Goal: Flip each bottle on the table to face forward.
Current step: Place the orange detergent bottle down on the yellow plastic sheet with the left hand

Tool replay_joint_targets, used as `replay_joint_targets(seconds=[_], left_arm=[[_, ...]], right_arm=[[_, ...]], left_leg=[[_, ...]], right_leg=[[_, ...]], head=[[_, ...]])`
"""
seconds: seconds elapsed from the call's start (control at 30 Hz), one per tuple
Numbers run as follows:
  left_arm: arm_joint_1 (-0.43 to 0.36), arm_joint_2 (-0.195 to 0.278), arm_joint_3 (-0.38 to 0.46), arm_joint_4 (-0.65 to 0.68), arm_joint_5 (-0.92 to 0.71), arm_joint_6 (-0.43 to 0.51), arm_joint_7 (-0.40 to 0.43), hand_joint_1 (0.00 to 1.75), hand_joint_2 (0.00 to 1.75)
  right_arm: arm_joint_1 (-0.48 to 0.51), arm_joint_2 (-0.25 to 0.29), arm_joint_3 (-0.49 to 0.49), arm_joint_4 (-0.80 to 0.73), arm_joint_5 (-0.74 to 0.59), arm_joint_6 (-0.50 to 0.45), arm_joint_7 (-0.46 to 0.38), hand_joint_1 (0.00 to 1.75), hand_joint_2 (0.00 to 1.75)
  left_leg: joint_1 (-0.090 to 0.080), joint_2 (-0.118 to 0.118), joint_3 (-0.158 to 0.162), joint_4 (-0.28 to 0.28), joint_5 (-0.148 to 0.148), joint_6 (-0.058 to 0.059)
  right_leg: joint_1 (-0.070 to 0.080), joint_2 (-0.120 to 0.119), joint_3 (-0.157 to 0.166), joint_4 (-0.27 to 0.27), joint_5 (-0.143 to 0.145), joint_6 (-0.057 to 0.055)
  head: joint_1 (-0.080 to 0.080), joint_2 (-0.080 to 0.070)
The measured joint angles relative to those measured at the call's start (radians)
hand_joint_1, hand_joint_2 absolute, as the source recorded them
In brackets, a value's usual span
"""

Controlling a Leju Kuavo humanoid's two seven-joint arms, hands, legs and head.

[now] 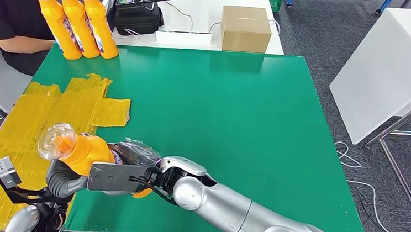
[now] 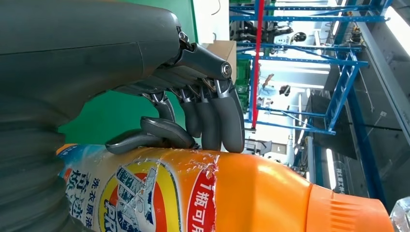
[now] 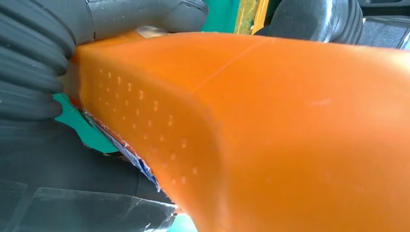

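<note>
Both robot hands, left (image 2: pixel 193 121) and right (image 1: pixel 132 178), clasp one orange bottle (image 1: pixel 81 151) above the green counter (image 1: pixel 219 122); three bottles (image 1: pixel 77 23) stand far-left.

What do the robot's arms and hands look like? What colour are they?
The right arm is shiny silver and rounded, with a ball-shaped joint. The left hand has a grey ribbed cover, a thick grey thumb, darker fingers and small metal pins. The right hand has a flat grey plate.

The bottle (image 2: pixel 203 193) carries a label with Chinese print: a red band reads "1瓶可" and blue characters read "洗衣" at the label's other end. Large blue letters across the yellow circle are too cut off to read.
</note>
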Motion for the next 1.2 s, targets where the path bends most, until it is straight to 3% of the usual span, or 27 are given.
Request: replay_joint_targets(seconds=[0.27, 0.3, 0.4, 0.43, 0.73, 1.2], left_arm=[[-0.001, 0.0, 0.0, 0.0, -0.003, 0.002, 0.004, 1.75, 1.75], [-0.001, 0.0, 0.0, 0.0, -0.003, 0.002, 0.004, 1.61, 1.75], [-0.001, 0.001, -0.001, 0.0, -0.008, 0.002, 0.004, 0.3, 1.75], [-0.002, 0.002, -0.004, 0.0, -0.012, 0.0, 0.003, 0.0, 1.75], [-0.048, 0.013, -0.06, 0.0, -0.028, 0.001, 0.033, 0.0, 1.75], [-0.046, 0.052, -0.091, 0.002, -0.041, -0.022, 0.005, 0.0, 1.75]], right_arm=[[-0.002, 0.003, 0.0, 0.012, -0.01, 0.005, 0.0, 1.75, 1.75], [-0.003, 0.003, 0.001, 0.013, -0.01, 0.005, 0.0, 1.75, 1.75], [-0.006, 0.003, 0.001, 0.017, -0.013, 0.007, 0.0, 1.75, 1.75], [-0.007, 0.004, 0.001, 0.019, -0.014, 0.01, 0.001, 1.75, 1.75], [-0.032, 0.011, 0.008, 0.015, -0.036, 0.039, 0.067, 1.75, 1.75], [-0.057, 0.009, 0.024, 0.03, -0.054, 0.069, 0.044, 1.75, 1.75]], left_leg=[[0.0, 0.0, 0.0, 0.0, 0.0, 0.0], [0.0, 0.0, 0.0, 0.0, 0.0, 0.0], [0.0, 0.0, 0.0, 0.0, 0.0, 0.0], [0.0, 0.0, 0.0, 0.0, 0.0, 0.0], [0.0, 0.001, 0.001, 0.0, 0.0, 0.0], [0.0, 0.001, 0.0, 0.0, 0.0, 0.0]], right_leg=[[0.0, 0.0, 0.0, 0.0, 0.0, 0.0], [0.0, 0.0, 0.0, 0.0, 0.0, 0.0], [0.0, 0.0, 0.0, 0.0, 0.0, 0.0], [0.0, 0.0, 0.0, 0.0, 0.0, 0.0], [0.0, 0.001, 0.0, 0.0, 0.0, 0.0], [0.0, 0.001, 0.0, 0.0, 0.0, 0.0]], head=[[0.0, 0.0], [0.0, 0.0], [0.0, 0.0], [0.0, 0.0], [0.0, 0.0], [0.0, 0.0]])
